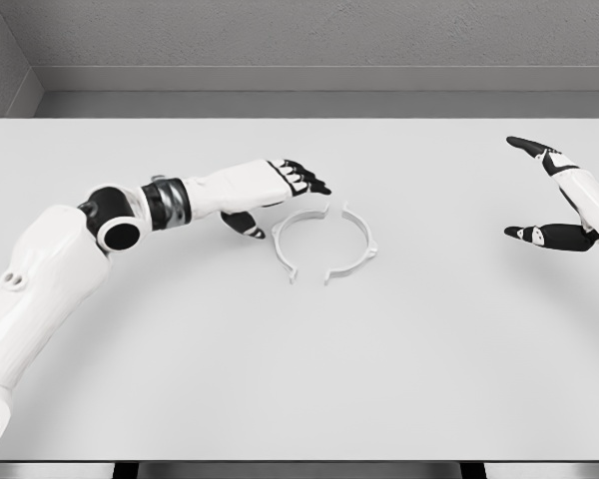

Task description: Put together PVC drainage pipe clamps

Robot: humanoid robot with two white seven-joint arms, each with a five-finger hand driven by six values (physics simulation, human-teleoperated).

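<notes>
Two white half-ring clamp pieces lie on the table facing each other as a nearly closed ring, with small gaps at top and bottom. The left clamp half [283, 244] and the right clamp half [359, 242] rest flat. My left hand [280, 195] hovers just up-left of the ring, fingers extended over its upper left edge and thumb hanging down beside the left half, holding nothing. My right hand [544, 190] is far to the right near the picture's edge, fingers and thumb spread wide, well apart from the clamps.
The white table [299, 379] stretches across the view, with its front edge at the bottom. A grey wall runs behind the far edge.
</notes>
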